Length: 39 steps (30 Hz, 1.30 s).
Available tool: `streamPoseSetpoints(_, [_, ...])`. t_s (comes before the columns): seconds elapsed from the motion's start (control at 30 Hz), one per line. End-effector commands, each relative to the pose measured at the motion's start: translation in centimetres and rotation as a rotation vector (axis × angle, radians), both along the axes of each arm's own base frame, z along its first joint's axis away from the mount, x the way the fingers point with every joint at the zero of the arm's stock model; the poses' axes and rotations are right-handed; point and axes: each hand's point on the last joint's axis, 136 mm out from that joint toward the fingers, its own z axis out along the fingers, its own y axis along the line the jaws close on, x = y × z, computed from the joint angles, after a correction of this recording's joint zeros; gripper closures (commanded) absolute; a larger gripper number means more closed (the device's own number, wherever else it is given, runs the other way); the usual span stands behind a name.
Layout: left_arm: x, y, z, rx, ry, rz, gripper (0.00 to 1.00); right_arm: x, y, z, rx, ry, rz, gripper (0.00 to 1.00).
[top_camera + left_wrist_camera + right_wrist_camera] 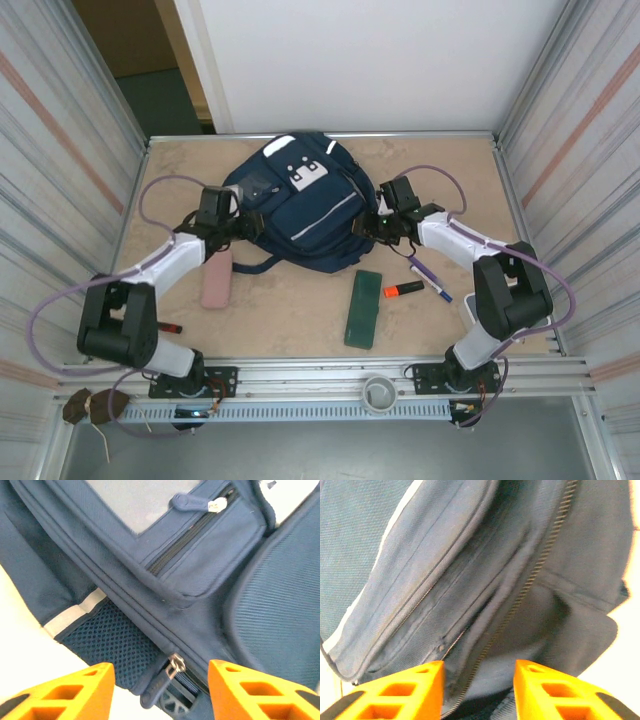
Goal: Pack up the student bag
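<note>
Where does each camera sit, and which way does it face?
Top external: above, behind the bases, looking down on table, left arm, right arm, student bag.
Left wrist: on left arm, facing a zipper pull between open orange jaws.
Right wrist: on right arm, facing zipper tracks between open jaws.
All three share the bag.

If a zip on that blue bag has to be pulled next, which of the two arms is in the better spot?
Probably the left. The left gripper, open, sits right before a zip pull on the bag. The right gripper, also open, faces plain zip teeth and fabric.
</note>
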Motion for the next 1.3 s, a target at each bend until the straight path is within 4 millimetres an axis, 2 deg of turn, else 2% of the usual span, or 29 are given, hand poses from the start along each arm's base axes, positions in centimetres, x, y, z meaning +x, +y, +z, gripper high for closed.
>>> streamPoseSetpoints(0.0, [-2.2,-0.1,1.9,-0.059,-0.025,0.012,0.39,-1.3,-3.5,2.4,-0.230,-0.062,-0.018,0.32])
streamPoseSetpoints(0.07, [-3.3,-1.4,2.4,-0.089,-0.034,-0.032,0.35,-3.1,-4.7,2.6,-0.320,-0.065,-0.015,0.20])
streamPoseSetpoints(0.17, [-4.1,-4.5,3.8,-0.040,-0.099,-0.164,0.28,-6.2,-4.7,2.1,-0.380,-0.048,0.007,0.08])
streamPoseSetpoints(0.23, [-4.1,-7.1,4.5,0.067,-0.156,-0.285,0.23,-8.1,-4.2,1.4,-0.394,-0.025,0.030,0.04])
streamPoseSetpoints(0.37, [-3.9,-12.3,4.5,0.244,-0.181,-0.511,0.21,-9.9,-4.7,0.4,-0.437,0.013,0.035,0.02])
streamPoseSetpoints(0.43, [-3.7,-15.0,3.9,0.321,-0.192,-0.615,0.21,-10.3,-5.2,0.3,-0.446,0.014,0.026,0.02])
streamPoseSetpoints(0.5, [-3.2,-16.8,2.7,0.384,-0.184,-0.682,0.20,-10.6,-5.4,0.4,-0.430,0.012,0.021,0.02])
streamPoseSetpoints(0.77, [0.3,-19.9,-1.7,0.508,-0.075,-0.768,0.23,-12.3,-4.1,0.5,-0.311,0.018,0.052,0.02])
streamPoseSetpoints(0.87, [1.4,-20.2,-2.8,0.556,-0.054,-0.770,0.29,-12.7,-4.2,0.3,-0.304,0.023,0.044,0.01])
streamPoseSetpoints(1.0, [2.5,-20.5,-2.9,0.573,-0.054,-0.763,0.51,-13.2,-3.9,-0.3,-0.305,0.041,0.053,0.01])
streamPoseSetpoints(1.07, [2.7,-20.6,-1.5,0.534,-0.075,-0.747,0.64,-13.6,-3.5,-0.4,-0.312,0.041,0.066,0.01])
streamPoseSetpoints(1.13, [2.8,-20.7,0.7,0.460,-0.117,-0.728,0.82,-14.2,-3.1,-0.6,-0.321,0.039,0.072,0.01])
streamPoseSetpoints(1.27, [2.4,-20.2,4.8,0.251,-0.180,-0.704,0.89,-15.4,-2.8,-1.1,-0.362,0.028,0.052,0.01])
